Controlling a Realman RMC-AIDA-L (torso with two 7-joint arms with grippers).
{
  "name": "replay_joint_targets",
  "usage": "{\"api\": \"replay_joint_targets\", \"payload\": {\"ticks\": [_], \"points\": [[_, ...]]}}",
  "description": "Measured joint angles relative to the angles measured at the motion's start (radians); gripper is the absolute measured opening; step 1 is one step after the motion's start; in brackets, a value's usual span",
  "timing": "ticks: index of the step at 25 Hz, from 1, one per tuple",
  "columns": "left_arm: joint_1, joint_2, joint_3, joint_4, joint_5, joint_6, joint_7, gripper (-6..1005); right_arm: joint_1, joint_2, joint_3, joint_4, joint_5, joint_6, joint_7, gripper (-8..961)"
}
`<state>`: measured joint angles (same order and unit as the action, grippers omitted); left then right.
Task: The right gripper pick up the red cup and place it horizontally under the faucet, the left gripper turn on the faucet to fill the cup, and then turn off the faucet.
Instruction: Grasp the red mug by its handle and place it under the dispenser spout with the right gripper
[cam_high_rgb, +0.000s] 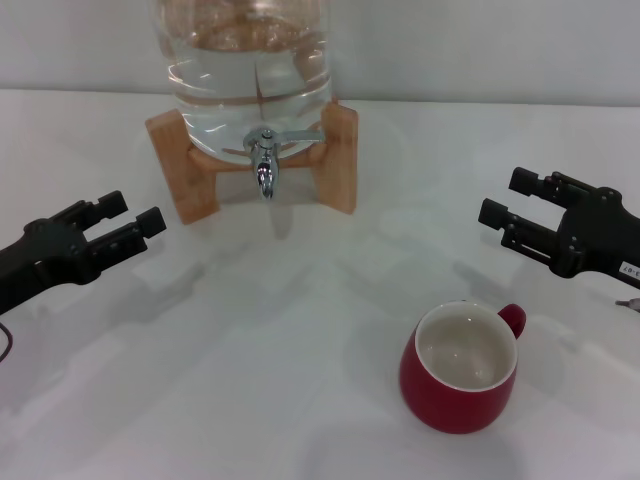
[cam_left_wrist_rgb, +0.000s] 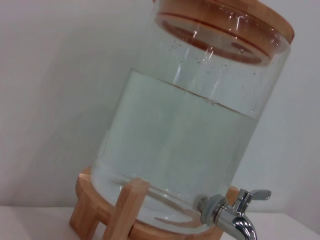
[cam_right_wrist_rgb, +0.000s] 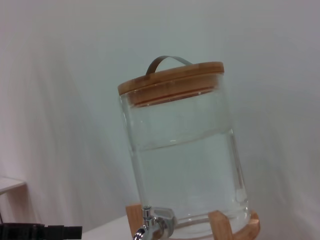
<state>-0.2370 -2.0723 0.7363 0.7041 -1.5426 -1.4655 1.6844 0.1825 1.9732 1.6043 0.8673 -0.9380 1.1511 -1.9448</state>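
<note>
The red cup (cam_high_rgb: 459, 368) stands upright on the white table at the front right, cream inside, handle toward the back right. The chrome faucet (cam_high_rgb: 265, 165) sticks out of the clear water jar (cam_high_rgb: 252, 70) at the back centre; it also shows in the left wrist view (cam_left_wrist_rgb: 235, 217) and the right wrist view (cam_right_wrist_rgb: 150, 227). My right gripper (cam_high_rgb: 505, 199) is open and empty, hovering behind and to the right of the cup. My left gripper (cam_high_rgb: 132, 214) is open and empty at the left, well left of the faucet.
The jar sits on a wooden stand (cam_high_rgb: 339, 160) and has a wooden lid (cam_right_wrist_rgb: 170, 81) with a metal handle. A wall is close behind it. The left gripper's fingers (cam_right_wrist_rgb: 40, 232) show far off in the right wrist view.
</note>
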Motion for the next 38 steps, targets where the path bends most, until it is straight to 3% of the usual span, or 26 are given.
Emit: {"api": "replay_joint_targets", "payload": {"ticks": [29,32,38], "points": [[-0.004,0.000,0.000,0.000,-0.001,-0.001,0.000,816,-0.011,-0.002,0.003,-0.005,-0.003,-0.001,-0.074,633],[-0.004,0.000,0.000,0.000,0.001,-0.001,-0.002,816,-0.042,-0.007,0.026,-0.002,-0.011,0.000,-0.132,633],[-0.003,0.000,0.000,0.000,0.000,-0.004,-0.007,815,-0.152,0.013,0.081,0.015,-0.014,0.007,-0.305,633]]}}
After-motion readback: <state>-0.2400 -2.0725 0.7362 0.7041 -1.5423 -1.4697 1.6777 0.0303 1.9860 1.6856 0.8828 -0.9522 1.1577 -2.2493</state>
